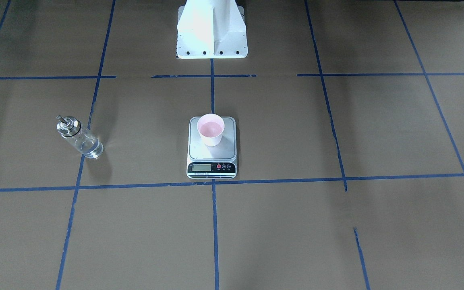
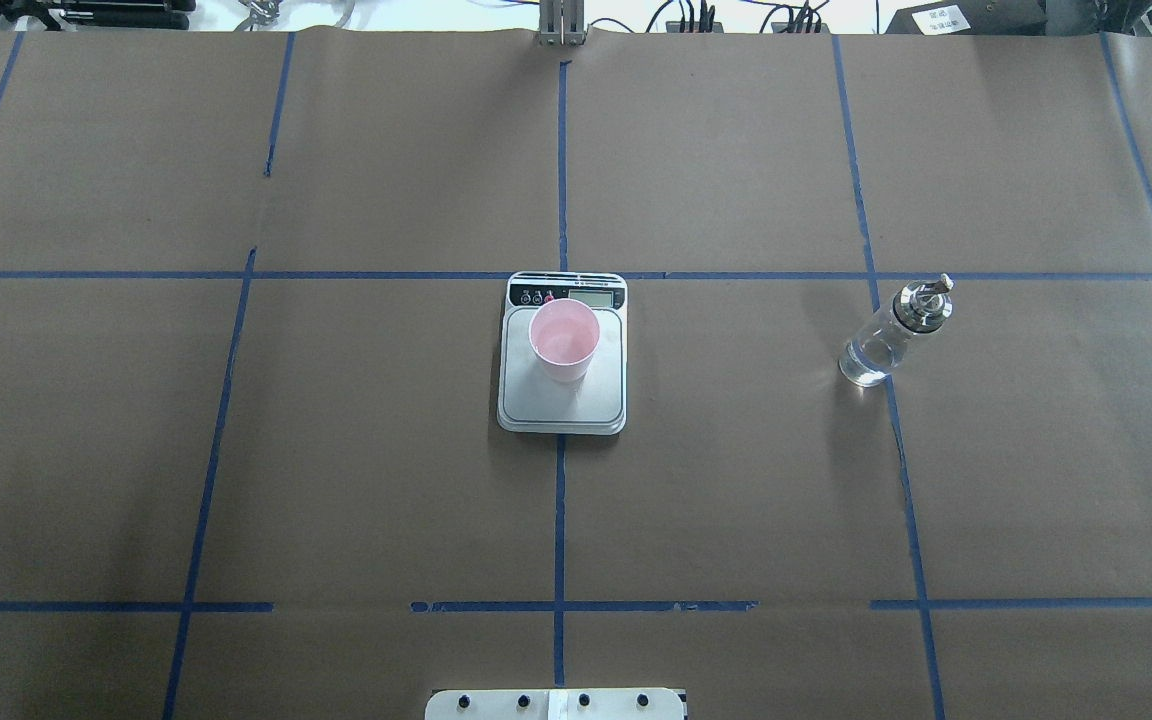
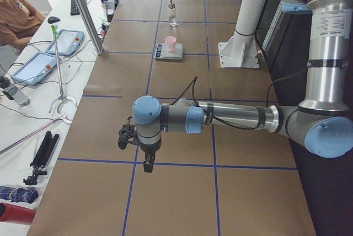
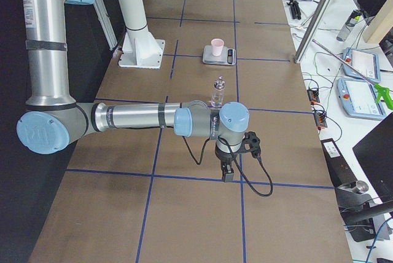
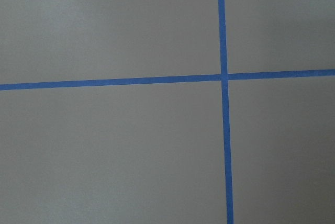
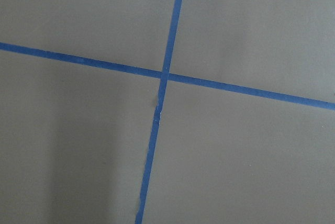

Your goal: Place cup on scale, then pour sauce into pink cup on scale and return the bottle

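Observation:
The pale pink cup (image 2: 564,340) stands upright on the far part of the scale's silver platform (image 2: 561,400) at the table's middle; it also shows in the front view (image 1: 210,129). The clear glass bottle (image 2: 891,333) with its silver cap stands upright on the table's right side, with a little clear sauce (image 2: 866,362) at its bottom. The left gripper (image 3: 148,164) and the right gripper (image 4: 227,176) hang over the table's far ends, away from all of these. They show only in the side views, so I cannot tell whether they are open or shut.
Brown paper with blue tape lines covers the table. The white robot pedestal (image 1: 212,28) stands at the table's near edge. An operator (image 3: 16,15), tablets and a metal stand (image 3: 59,54) are on the bench beyond the table's far edge. Both wrist views show only paper and tape.

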You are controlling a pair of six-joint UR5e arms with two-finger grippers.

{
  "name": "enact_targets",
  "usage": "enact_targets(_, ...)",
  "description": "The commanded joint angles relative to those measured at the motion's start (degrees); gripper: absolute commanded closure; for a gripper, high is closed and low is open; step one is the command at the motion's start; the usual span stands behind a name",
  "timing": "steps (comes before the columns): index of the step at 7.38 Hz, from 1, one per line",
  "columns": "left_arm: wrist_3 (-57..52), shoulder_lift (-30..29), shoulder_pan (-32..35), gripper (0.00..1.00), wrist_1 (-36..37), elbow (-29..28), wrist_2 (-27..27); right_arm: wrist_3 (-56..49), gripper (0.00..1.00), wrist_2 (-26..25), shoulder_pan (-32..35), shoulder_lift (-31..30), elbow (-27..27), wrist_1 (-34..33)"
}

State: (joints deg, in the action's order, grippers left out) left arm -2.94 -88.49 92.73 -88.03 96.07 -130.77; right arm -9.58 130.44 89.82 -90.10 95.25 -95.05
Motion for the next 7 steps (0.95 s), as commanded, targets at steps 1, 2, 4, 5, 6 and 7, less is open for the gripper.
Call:
enact_targets(1, -0.05, 0.08, 0.0, 0.0, -0.04, 0.17, -0.01, 0.0, 0.0, 0.77, -0.26, -0.26, 0.11, -0.05)
enact_targets(2, -0.05, 0.16, 0.0, 0.0, -0.04, 0.26, -0.01, 0.0, 0.0, 2.26, -0.35, -0.26, -0.24, -0.22)
enact_targets(4, -0.05, 0.34, 0.0, 0.0, -0.12, -0.01, -0.01, 0.0, 0.0, 6.48, -0.35, -1.83, -0.51, -0.49)
enact_targets(5, -0.05, 0.43, 0.0, 0.0, -0.12, -0.09, 0.07, 0.0, 0.0, 6.76, -0.35, -2.27, -0.33, -0.57)
enact_targets(6, -0.05, 0.34, 0.0, 0.0, -0.12, -0.1, -0.01, 0.0, 0.0, 6.67, -0.61, -2.28, -0.42, -0.66)
enact_targets(7, -0.05, 0.43, 0.0, 0.0, -0.04, -0.1, 0.07, -0.08, 0.0, 6.5, -0.7, -2.28, -0.16, -0.58)
